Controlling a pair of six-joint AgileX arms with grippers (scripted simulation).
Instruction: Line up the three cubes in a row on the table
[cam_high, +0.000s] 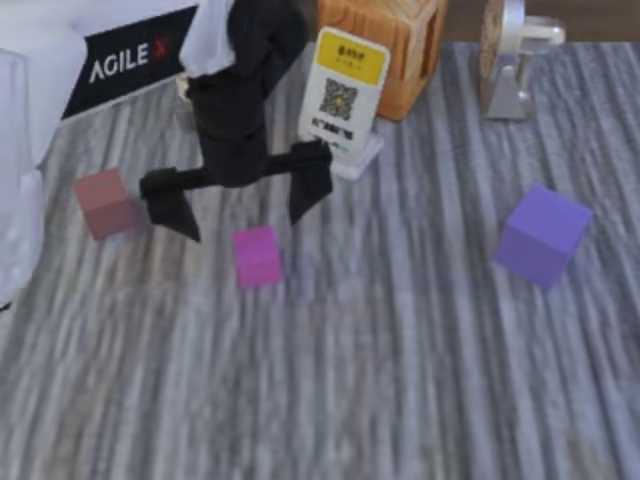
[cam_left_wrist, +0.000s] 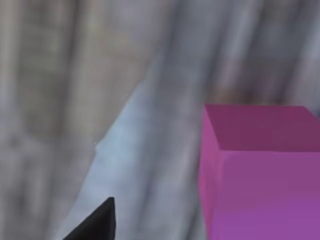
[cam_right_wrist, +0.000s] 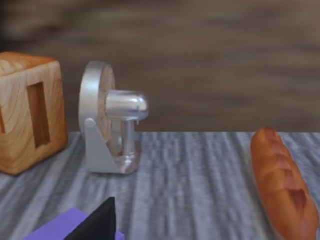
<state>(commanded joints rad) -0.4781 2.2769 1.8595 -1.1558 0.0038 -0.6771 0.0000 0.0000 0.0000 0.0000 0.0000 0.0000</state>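
Note:
Three cubes lie apart on the grey streaked table (cam_high: 400, 380). The reddish-brown cube (cam_high: 105, 203) is at the left, the small magenta cube (cam_high: 257, 256) left of centre, and the large purple cube (cam_high: 543, 235) at the right. My left gripper (cam_high: 240, 205) hovers open just behind the magenta cube, its fingers spread wider than the cube. The left wrist view shows the magenta cube (cam_left_wrist: 260, 170) close up beside one fingertip (cam_left_wrist: 102, 222). My right arm is outside the top view. Its gripper (cam_right_wrist: 142, 230) is open, one fingertip (cam_right_wrist: 102, 220) over a corner of the purple cube (cam_right_wrist: 55, 230).
Along the back edge stand an orange wooden block (cam_high: 385, 45), a white and yellow QR card (cam_high: 343, 95) right behind the left gripper, and a metal stand (cam_high: 510, 60). A bread loaf (cam_right_wrist: 282, 180) lies at the far right. The black AgileX lettered part at the back left is my left arm.

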